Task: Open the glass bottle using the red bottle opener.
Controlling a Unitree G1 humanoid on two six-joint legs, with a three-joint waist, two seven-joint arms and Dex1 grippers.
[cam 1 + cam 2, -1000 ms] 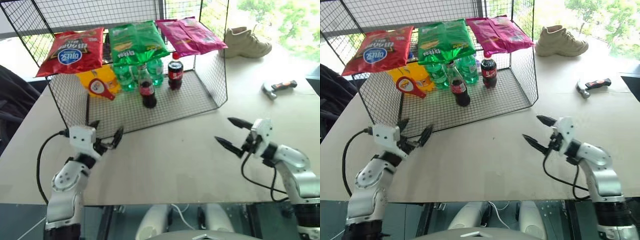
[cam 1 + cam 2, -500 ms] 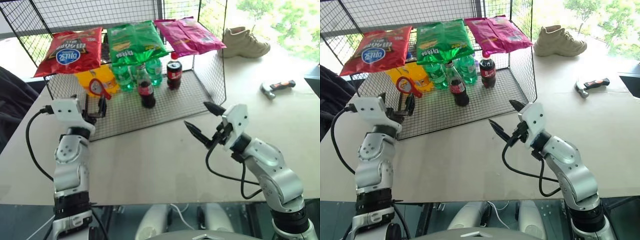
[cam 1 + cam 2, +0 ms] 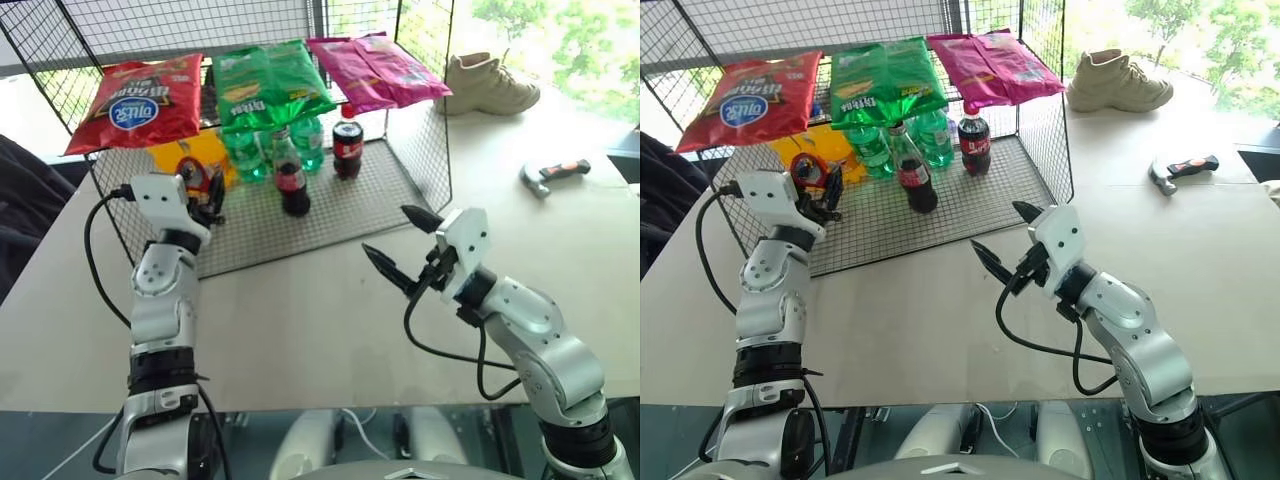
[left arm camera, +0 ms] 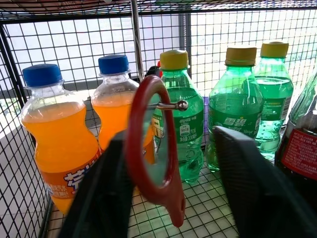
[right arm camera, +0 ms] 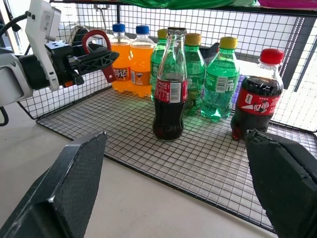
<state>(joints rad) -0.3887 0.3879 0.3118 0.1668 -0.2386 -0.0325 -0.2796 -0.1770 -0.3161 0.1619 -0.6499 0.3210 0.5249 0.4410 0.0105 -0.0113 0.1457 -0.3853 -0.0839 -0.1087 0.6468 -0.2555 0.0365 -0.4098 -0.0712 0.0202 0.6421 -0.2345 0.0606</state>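
Two grippers are working at the wire rack [image 3: 420, 150]. The left gripper [image 3: 205, 195] is reaching up to the red bottle opener [image 4: 151, 144], which is hanging by its loop on a long metal hook coming down from the rack's top shelf. Its fingers [image 4: 104, 193] are standing narrow around the opener, one on each side, but I cannot tell whether they are already pinching it. The right gripper [image 3: 400, 245] is waiting with fingers wide apart, pointing toward the glass bottle [image 5: 169, 87]. This bottle is standing upright on the rack floor, in front of the green bottles [image 5: 218, 79], probably so that it is easy to hold steady.
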